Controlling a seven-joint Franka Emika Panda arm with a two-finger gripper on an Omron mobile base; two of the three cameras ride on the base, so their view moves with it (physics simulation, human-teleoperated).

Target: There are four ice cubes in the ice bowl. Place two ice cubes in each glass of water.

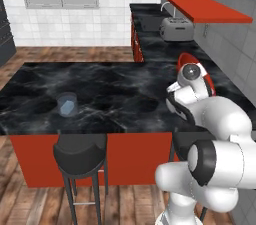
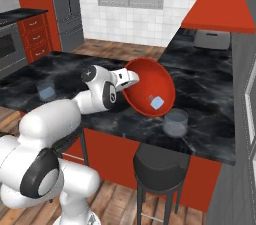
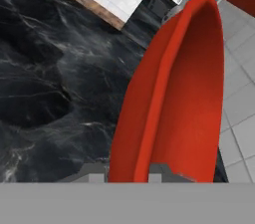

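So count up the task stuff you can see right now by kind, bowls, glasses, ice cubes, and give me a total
Red ice bowl, tilted up in the shut fingers: 1
Glasses of water: 2, one just below the bowl, one farther along the counter
Ice cubes: 2 visible, one low inside the tilted bowl, one in the farther glass
Total: 5

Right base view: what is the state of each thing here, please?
red bowl: lifted, tipped steeply, rim pinched by the pincer.
pincer: shut on the bowl's rim.
ice cubes: one low inside the tipped bowl, one in the far glass.
near glass: upright on the counter below the bowl.
far glass: upright on the counter.
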